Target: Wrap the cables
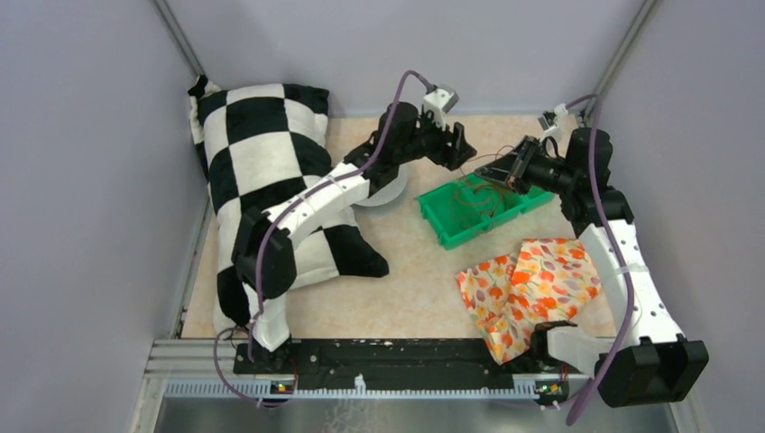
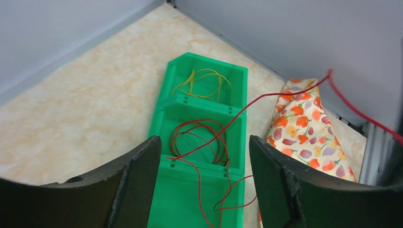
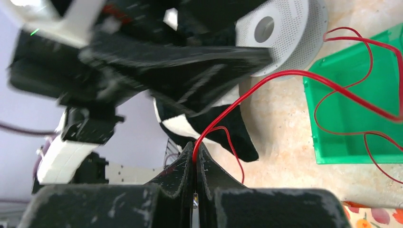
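Note:
A green compartment tray (image 1: 442,221) sits at mid-table. In the left wrist view the tray (image 2: 190,199) holds a yellowish cable loop (image 2: 192,78) in the far compartment and a reddish-brown coil (image 2: 223,142) in the middle one. A bright red cable (image 2: 285,95) rises from the tray's divider up to the right. My left gripper (image 2: 203,142) is open and empty, hovering above the tray (image 1: 456,149). My right gripper (image 3: 195,148) is shut on the red cable (image 3: 285,73) and holds it above the tray.
A black-and-white checkered pillow (image 1: 262,180) lies at the left under the left arm. A white round perforated disc (image 3: 285,33) sits beside the tray. A floral cloth (image 1: 528,284) lies at the front right. Grey walls close in on all sides.

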Robot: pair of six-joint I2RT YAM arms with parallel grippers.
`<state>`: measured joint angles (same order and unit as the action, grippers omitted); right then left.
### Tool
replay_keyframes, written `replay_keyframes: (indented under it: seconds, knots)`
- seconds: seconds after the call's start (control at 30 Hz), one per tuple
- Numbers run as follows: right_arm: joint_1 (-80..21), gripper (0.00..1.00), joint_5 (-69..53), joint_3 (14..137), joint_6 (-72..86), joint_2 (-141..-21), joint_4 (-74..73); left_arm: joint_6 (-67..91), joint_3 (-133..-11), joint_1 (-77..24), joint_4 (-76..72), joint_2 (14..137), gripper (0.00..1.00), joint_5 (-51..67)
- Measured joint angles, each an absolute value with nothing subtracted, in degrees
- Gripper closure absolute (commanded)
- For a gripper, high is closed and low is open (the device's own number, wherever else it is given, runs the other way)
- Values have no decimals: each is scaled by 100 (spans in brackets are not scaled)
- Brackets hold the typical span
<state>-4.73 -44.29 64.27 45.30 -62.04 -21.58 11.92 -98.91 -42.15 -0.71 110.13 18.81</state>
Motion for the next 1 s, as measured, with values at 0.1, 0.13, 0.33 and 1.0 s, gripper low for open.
replay_keyframes:
  seconds: [0.1,0.13,0.33,1.0]
  knots:
    - [-471,100,-4209,6427,4779,-6346,-2171,1033,-9618,-4132,-21,10462,25,1575]
    - [-471,100,-4160,6427,4884,-6403,-2115,993,-9509,-4108,8,10235,22,1431]
    - [-440,100,-3844,6388,5791,-6768,-1409,838,-9052,-3962,174,8995,19,526]
    - [-1304,100,-1623,5461,7634,-6204,399,5319,-5848,-3747,-1131,7885,11,1267]
